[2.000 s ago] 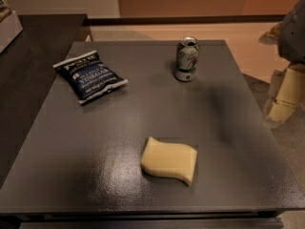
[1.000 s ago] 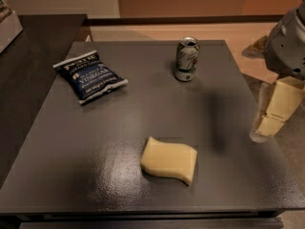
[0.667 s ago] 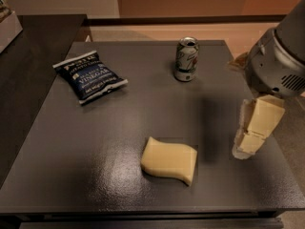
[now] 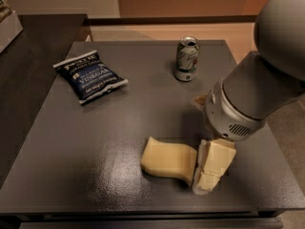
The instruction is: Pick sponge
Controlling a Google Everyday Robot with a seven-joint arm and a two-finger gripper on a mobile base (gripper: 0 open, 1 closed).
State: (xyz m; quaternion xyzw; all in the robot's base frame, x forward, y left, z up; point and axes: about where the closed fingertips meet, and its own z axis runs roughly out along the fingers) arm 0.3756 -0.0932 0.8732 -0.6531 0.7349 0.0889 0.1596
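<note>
The sponge (image 4: pixel 169 160) lies flat, low and just right of centre, on the dark table (image 4: pixel 95 142). The gripper (image 4: pixel 209 173) sits at its right end; whether it is touching the sponge, I cannot tell. The gripper is apart, not clamped. A blue chip bag (image 4: pixel 89 76) lies upper left, and a soda can (image 4: pixel 187 58) stands upper centre.

Matt foam sponge (image 4: pixel 167 160) against the smooth-plastic gripper (image 4: pixel 207 185); faintly sheeny dark tabletop (image 4: pixel 119 128), glossy chip bag (image 4: pixel 89 76), metal can (image 4: pixel 186 58).
</note>
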